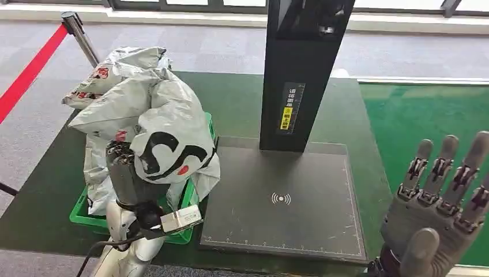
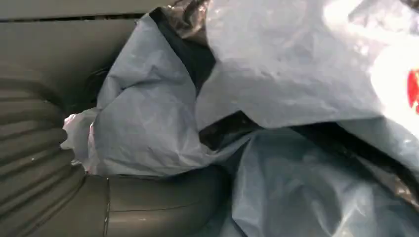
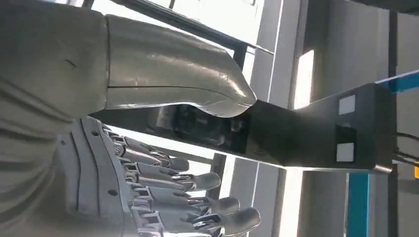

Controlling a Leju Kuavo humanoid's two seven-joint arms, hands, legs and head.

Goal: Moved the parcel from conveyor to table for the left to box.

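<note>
A crumpled grey plastic parcel with black and red markings hangs over the green box at the table's left side. My left hand grips it from below, and the bag drapes over the fingers and hides them. In the left wrist view the grey thumb lies under the parcel's folds. More grey parcels are heaped in and behind the box. My right hand is raised at the lower right with its fingers spread and nothing in it; the right wrist view also has this hand.
A black scanner column stands on a dark base plate in the middle of the dark green table. The green conveyor runs along the right. A red barrier belt and its post stand far left.
</note>
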